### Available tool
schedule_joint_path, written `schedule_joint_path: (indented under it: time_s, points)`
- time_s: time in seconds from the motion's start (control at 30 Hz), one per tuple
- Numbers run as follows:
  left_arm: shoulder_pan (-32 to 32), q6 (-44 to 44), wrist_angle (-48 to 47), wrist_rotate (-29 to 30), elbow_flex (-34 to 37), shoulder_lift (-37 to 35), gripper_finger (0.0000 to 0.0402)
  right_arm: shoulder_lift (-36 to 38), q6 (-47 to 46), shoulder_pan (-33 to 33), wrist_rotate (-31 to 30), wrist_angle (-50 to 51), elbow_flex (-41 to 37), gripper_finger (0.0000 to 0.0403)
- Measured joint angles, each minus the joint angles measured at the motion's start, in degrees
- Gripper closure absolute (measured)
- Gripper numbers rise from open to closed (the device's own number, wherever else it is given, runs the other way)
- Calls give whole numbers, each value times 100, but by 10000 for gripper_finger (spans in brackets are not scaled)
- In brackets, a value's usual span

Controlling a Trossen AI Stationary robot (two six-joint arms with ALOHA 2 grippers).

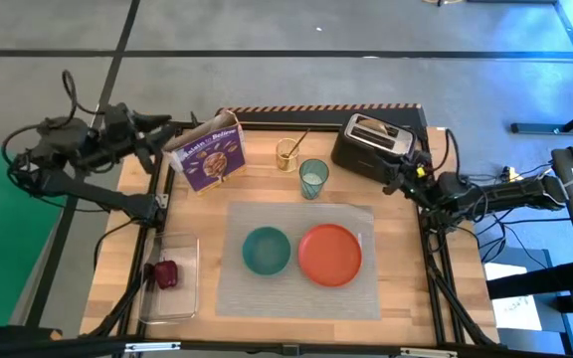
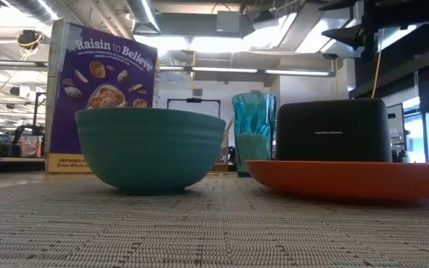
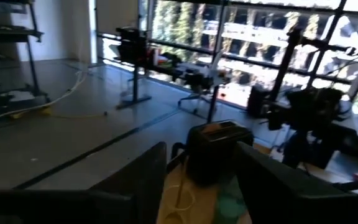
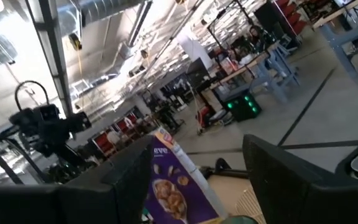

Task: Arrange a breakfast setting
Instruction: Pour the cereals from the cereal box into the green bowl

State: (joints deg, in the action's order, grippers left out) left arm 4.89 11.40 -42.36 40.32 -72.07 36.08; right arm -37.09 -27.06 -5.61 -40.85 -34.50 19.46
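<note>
On the placemat [image 1: 301, 261], mid-table: bowl [image 1: 266, 250] on its left half, plate [image 1: 329, 255] on its right half, just beside each other, not clearly touching. In the low view the bowl [image 2: 150, 148] and plate [image 2: 352, 179] both sit flat on the mat weave [image 2: 199, 231].

Cup [image 1: 313, 179] stands upright on bare wood just behind the mat; something pale is in its bottom [image 2: 253, 134]. A gold-coloured item [image 1: 288, 152] is just beside it, toward the cereal box [image 1: 210, 151]; it's round, with a thin stick standing in it.

Dark-red fruit [image 1: 165, 274] is in the clear tray [image 1: 170, 303], on the table's left side, off the mat.

Toaster [image 1: 372, 147] sits at the back right corner.

Left gripper [image 1: 163, 134] is raised at the back left edge, next to the box, fingers [image 3: 135, 180] apart, nothing between them. Right gripper [image 1: 402, 177] is raised beside the toaster, fingers [image 4: 278, 171] apart, holding nothing.
</note>
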Motion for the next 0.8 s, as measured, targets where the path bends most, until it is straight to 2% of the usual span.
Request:
schedule_joint_path:
  time_s: [0.2,0.37,0.6,0.8]
  points:
    - [0,290,-1512,335,-156,38,124,-186,187,0,-294,1,2,164]
    - [0,544,-2483,26,63,38,79,-229,371,0,-484,4,4,164]
    - [0,1739,-3032,-72,745,-51,51,-229,376,0,-511,48,4,145]
    - [0,2459,-3277,407,1104,-132,48,-229,376,0,-508,52,3,117]
